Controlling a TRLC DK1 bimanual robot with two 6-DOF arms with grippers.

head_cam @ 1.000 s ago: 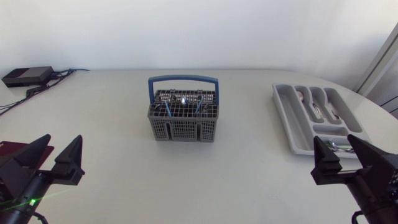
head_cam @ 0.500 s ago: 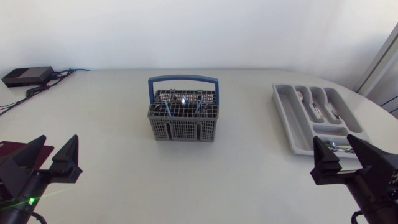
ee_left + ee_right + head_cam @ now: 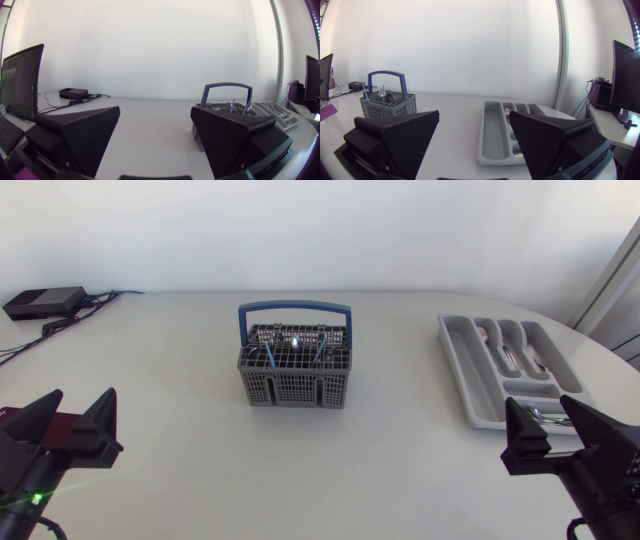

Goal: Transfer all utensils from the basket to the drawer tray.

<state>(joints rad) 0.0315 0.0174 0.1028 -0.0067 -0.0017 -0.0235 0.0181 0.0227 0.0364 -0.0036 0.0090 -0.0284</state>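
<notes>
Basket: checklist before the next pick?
1. Left gripper open and empty: ok.
2. Right gripper open and empty: ok.
3. Basket upright on the table between the arms: ok.
4. Spoon showing in the basket; room to grasp it under the handle: cannot tell.
5. Drawer tray has a bare long compartment: ok.
6. Count of utensils left in the basket: cannot tell.

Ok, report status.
Left end effector, right end effector: open, empty. Grey mesh basket with blue handle: utensils inside. Grey plastic drawer tray partly filled. No obstruction.
</notes>
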